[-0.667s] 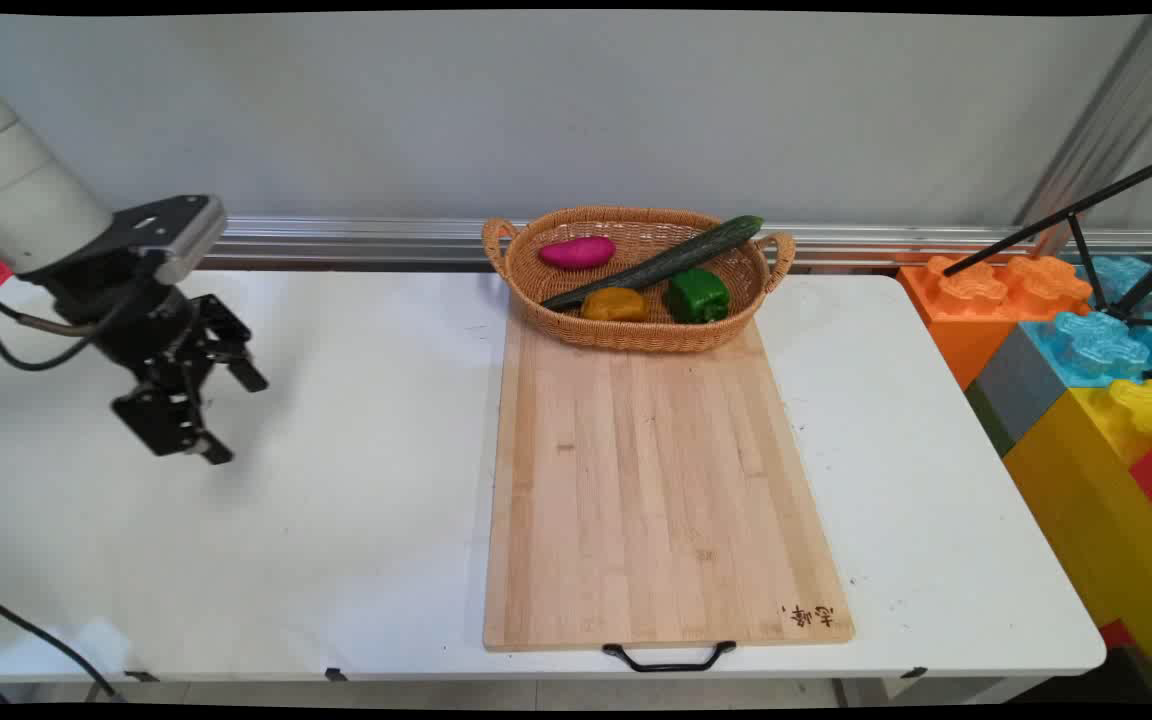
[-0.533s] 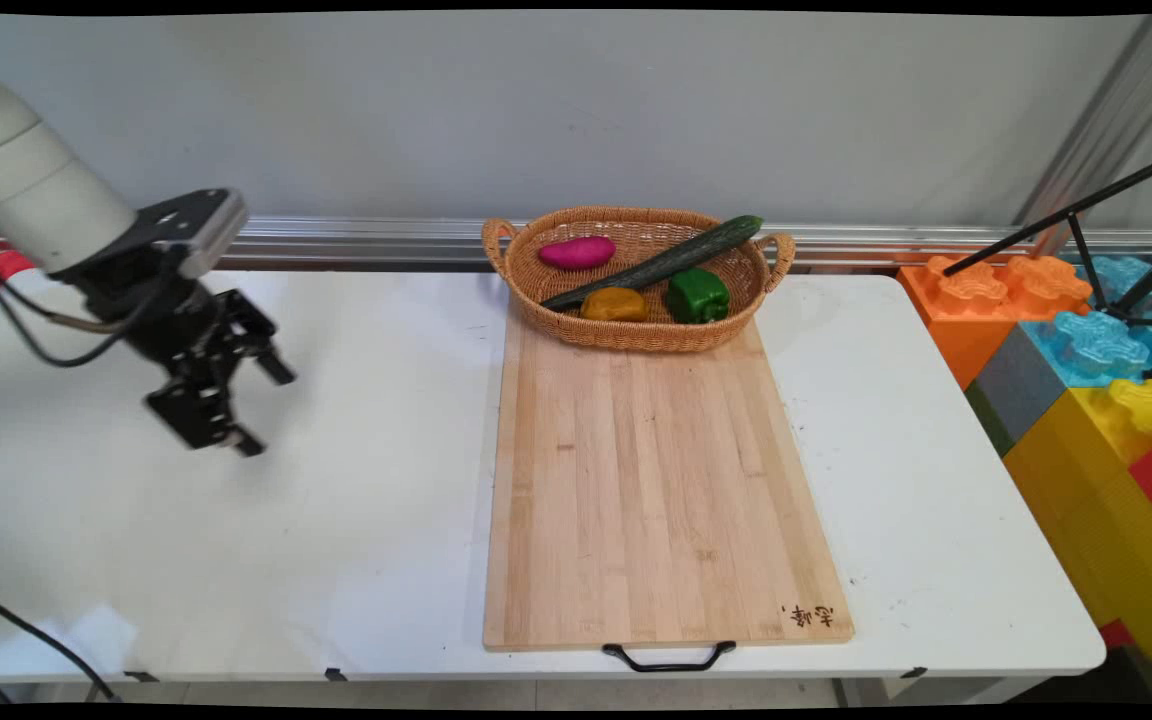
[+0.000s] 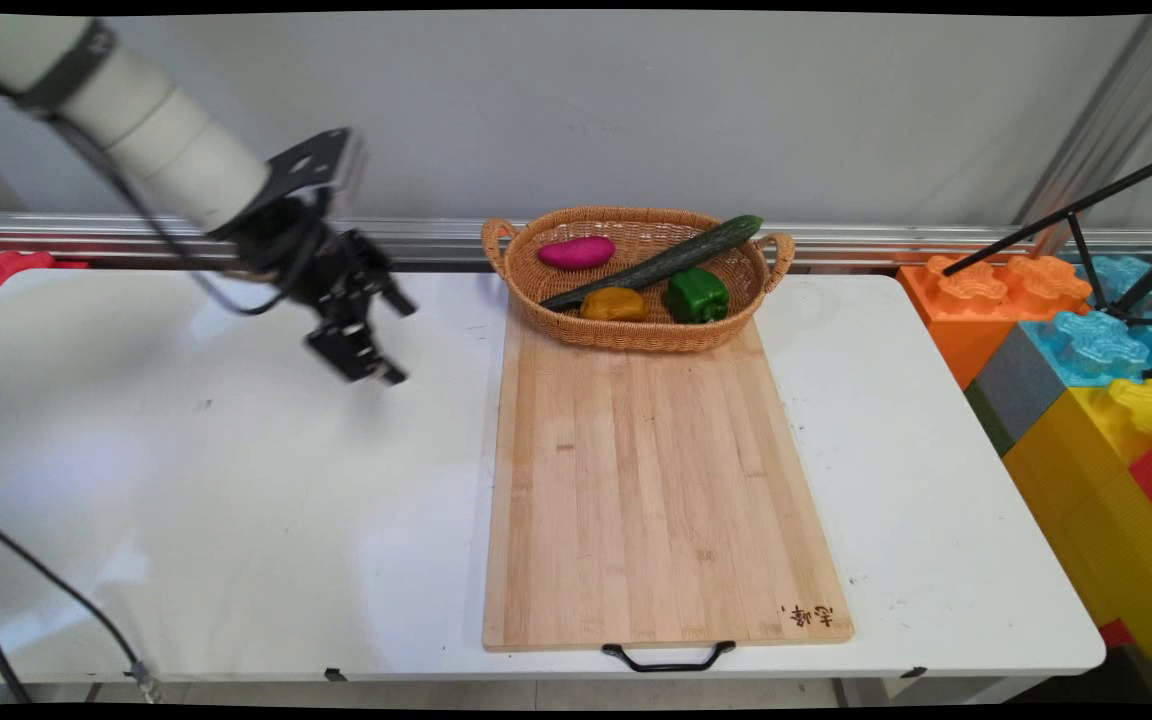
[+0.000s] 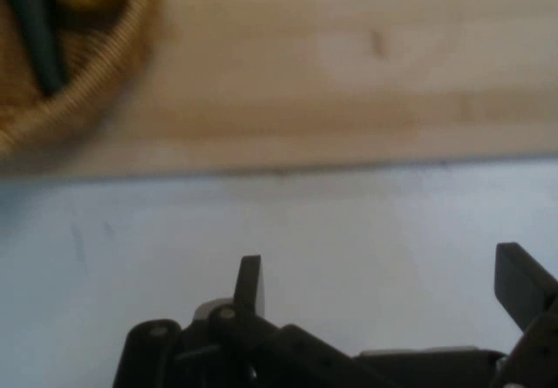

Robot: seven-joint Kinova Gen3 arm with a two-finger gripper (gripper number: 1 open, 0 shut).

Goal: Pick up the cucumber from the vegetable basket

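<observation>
At the near edge of the white tabletop a black metal handle sticks out from the end of a long wooden cutting board. The board runs away from me toward the wall, with a small burnt-in mark at its near right corner, and its top is bare wood. A thin black cable trails across the near left corner of the tabletop.

Further back on the left, the white arm slants down from the upper left, and its black pincer hangs in the air above the tabletop, just left of the board's far end and holding nothing. Its two fingers stand wide apart; in the hand view only white tabletop shows between them, with the board's edge and a corner of the basket beyond.

At the far end of the board sits an oval wicker basket with a loop handle at each side, its near wall resting on the board. Inside it, a yellow-orange pepper and a green pepper lie side by side along the near wall. A long dark cucumber crosses the basket on a slant, its upper end poking over the far right rim. A magenta sweet potato lies at the back left.

Off to the right, beside the tabletop, large toy blocks in orange, blue, yellow, grey and red are stacked, and black tripod legs cross above them. A silver rail runs along the foot of the wall.
</observation>
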